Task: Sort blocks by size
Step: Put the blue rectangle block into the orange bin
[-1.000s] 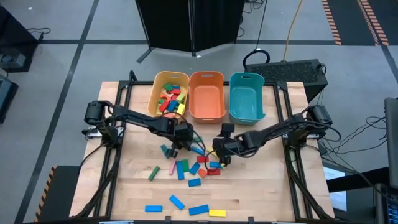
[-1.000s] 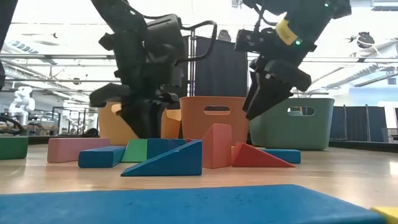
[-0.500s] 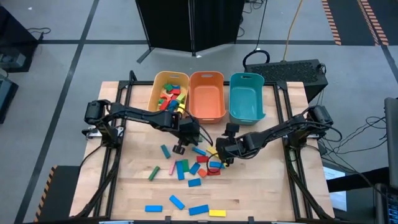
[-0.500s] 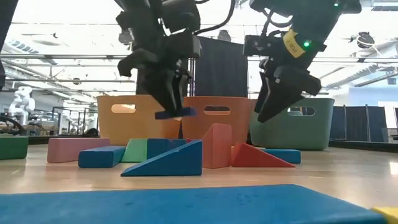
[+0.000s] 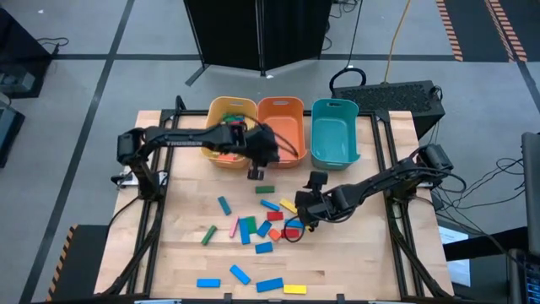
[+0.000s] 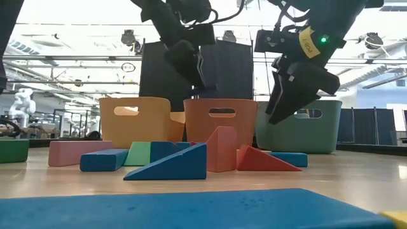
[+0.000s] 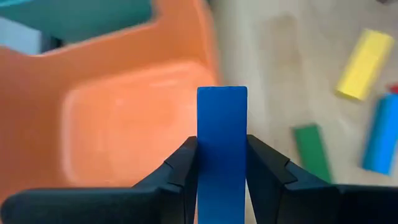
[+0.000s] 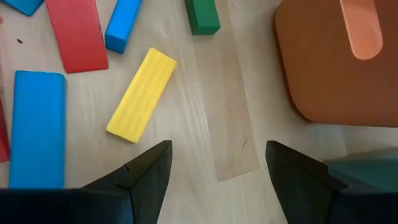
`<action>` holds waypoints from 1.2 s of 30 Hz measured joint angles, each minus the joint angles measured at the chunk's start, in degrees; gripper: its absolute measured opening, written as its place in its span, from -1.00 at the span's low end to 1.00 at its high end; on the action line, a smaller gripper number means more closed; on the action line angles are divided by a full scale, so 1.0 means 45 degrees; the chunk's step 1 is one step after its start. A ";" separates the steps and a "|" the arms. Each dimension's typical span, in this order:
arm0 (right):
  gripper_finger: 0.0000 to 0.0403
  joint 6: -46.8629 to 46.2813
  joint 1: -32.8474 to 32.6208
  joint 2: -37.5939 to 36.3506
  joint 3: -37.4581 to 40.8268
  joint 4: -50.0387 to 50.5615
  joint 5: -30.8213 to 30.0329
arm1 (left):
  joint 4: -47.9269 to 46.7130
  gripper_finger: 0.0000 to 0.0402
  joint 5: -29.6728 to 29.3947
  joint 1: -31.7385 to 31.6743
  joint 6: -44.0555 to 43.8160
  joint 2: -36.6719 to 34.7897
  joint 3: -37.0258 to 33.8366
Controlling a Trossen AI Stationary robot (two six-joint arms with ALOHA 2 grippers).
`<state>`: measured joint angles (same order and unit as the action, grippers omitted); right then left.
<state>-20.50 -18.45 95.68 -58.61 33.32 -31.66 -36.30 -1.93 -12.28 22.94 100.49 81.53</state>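
Blue block (image 7: 222,149) now beside orange bin (image 5: 281,127)

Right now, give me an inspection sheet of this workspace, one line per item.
Surface: wooden table, bare wood between the loose pieces.
Job's things: loose blocks scattered mid-table; more lie in the yellow bin; orange bin and teal bin look empty.
Clutter: nothing seen.
Grippers: left gripper shut on a blue block, held at the orange bin's near edge; right gripper has its fingers apart, empty, above bare wood near a yellow block.
Cables: black cable and yellow cable on the floor behind the table.
Surroundings: grey floor, dark cabinet beyond the bins.
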 joint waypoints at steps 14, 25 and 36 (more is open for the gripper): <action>0.22 -0.1470 -0.0767 0.0010 0.0000 -0.0031 -0.0027 | 0.3769 -0.51 0.0090 -0.2402 -0.0882 0.0172 0.0268; 0.22 -0.1625 -0.0760 0.0015 0.0000 -0.0344 -0.0087 | 0.4024 -0.51 0.0724 -0.3199 -0.1706 0.1742 0.0263; 0.22 -0.1252 -0.0697 0.0015 0.0000 -0.0417 -0.0193 | 0.3542 -0.48 0.1423 -0.3282 -0.1570 0.2607 0.0259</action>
<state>-26.13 -21.58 95.74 -58.61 31.44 -32.53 -20.36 4.47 -27.05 15.88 112.22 82.70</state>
